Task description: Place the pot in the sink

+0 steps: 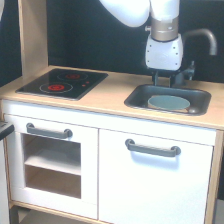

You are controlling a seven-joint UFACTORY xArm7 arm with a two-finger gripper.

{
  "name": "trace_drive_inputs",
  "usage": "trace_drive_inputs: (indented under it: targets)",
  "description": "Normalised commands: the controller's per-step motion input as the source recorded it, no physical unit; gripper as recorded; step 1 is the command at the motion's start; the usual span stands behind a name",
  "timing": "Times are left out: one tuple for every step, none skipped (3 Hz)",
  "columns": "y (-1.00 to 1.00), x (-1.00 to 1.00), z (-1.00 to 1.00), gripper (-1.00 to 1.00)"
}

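The pot [169, 103] is a round blue-grey disc shape with a thin tan rim, sitting inside the sink [134, 99], a dark grey rectangular basin set in the wooden countertop on the exterior view's right. My gripper [166, 79] hangs from the white arm just above the sink's back edge, over the far side of the pot. Its dark fingers [156, 78] stand apart and hold nothing. I cannot tell whether the fingertips touch the pot's rim.
A dark curved faucet [202, 36] arches over the sink's back right, close to the arm. A black two-burner stovetop [62, 82] with red rings lies on the counter's left. Below are an oven door handle [49, 132] and a cabinet handle [152, 148].
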Motion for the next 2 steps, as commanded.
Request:
trace_drive_inputs:
  targets:
    - [0.69,0.03,-0.08,0.69]
    - [0.61,0.34,-0.35,0.74]
